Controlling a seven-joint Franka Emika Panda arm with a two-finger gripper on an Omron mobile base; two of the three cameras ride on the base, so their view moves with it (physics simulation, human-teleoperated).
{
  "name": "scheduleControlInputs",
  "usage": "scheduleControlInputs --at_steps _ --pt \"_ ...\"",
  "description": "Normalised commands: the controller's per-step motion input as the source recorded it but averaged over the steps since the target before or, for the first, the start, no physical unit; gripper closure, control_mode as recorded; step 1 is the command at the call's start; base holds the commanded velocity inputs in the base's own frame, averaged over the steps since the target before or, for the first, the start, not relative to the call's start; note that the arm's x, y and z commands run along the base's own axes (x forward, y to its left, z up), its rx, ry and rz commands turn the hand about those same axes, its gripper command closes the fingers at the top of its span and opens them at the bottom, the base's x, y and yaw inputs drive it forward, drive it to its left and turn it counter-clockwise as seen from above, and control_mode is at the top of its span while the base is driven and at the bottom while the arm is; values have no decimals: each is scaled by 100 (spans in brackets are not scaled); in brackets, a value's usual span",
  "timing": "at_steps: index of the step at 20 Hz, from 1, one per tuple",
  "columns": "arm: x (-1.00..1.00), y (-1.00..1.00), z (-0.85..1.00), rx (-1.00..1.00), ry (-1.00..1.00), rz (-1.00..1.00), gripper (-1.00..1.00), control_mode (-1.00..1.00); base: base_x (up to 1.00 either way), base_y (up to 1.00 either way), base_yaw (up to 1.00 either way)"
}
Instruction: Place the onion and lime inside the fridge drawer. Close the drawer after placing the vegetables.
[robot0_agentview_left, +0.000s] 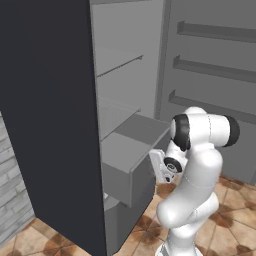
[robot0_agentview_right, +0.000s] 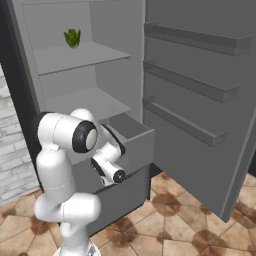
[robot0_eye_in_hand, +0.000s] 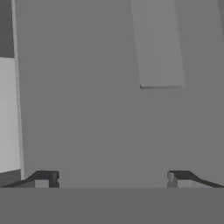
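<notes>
The gripper (robot0_eye_in_hand: 112, 179) has its two dark tips spread wide apart at the bottom of the hand view, holding nothing; in front of them is a plain grey wall. In the right base view the hand sits in the middle, right up against the fridge drawer (robot0_agentview_right: 137, 145); that drawer is pulled out and open; I cannot tell what is inside it. A leafy green thing (robot0_agentview_right: 72, 38) sits on the top shelf (robot0_agentview_right: 80, 57), upper left; the big fridge door (robot0_agentview_right: 200, 100) stands open on the right.
</notes>
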Motion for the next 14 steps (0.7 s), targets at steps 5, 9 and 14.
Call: scheduleControlInputs --at_steps 5,9,14 --pt "62 19 0 4 0 6 -100 -100 0 0 0" --pt "46 32 0 1 -1 3 -100 -100 0 0 0" --pt "43 30 -2 6 -4 1 -100 -100 0 0 0"
